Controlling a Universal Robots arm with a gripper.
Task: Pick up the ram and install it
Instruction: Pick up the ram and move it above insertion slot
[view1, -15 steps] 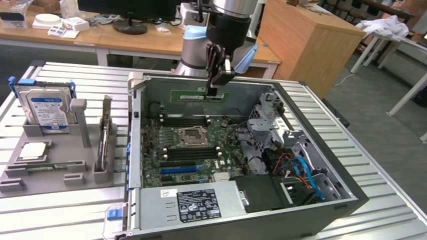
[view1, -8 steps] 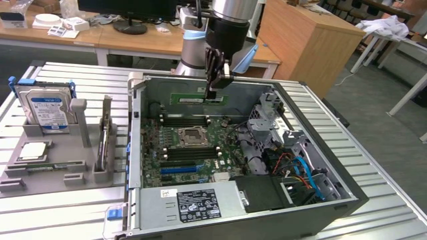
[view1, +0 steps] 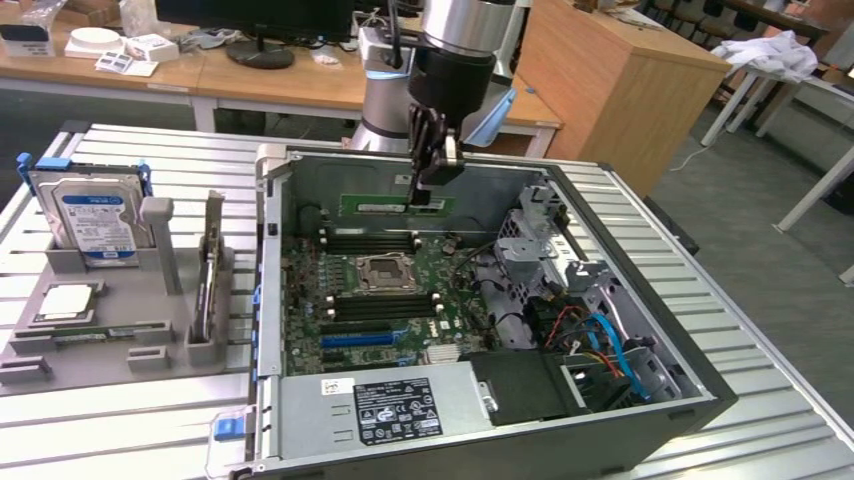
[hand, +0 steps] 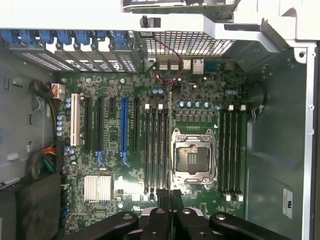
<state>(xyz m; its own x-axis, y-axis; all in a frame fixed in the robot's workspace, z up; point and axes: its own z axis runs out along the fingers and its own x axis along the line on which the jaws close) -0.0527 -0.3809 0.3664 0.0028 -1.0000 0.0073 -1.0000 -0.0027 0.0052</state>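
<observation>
My gripper (view1: 427, 200) hangs inside the open computer case (view1: 274, 250), shut on the ram (view1: 396, 205), a long green stick with a white label strip. The stick is level, above the middle of the motherboard (view1: 387, 300) and over the gap between the processor socket and the black memory slots (view1: 374, 240) on its near side. In the wrist view the ram (hand: 170, 145) shows edge-on as a thin line running out from the gripper (hand: 170, 197). It lies between the black slots (hand: 156, 150) and the socket (hand: 192, 157), parallel to both. I cannot tell its height above the board.
A grey fixture (view1: 80, 350) at the exterior view's left holds a hard drive (view1: 96, 215), a silver processor chip (view1: 67, 300) and an upright board (view1: 211, 270). Inside the case are a drive cage (view1: 541, 235), blue and orange cables (view1: 601, 340) and the power supply (view1: 387, 405). More slots (hand: 230, 150) flank the socket.
</observation>
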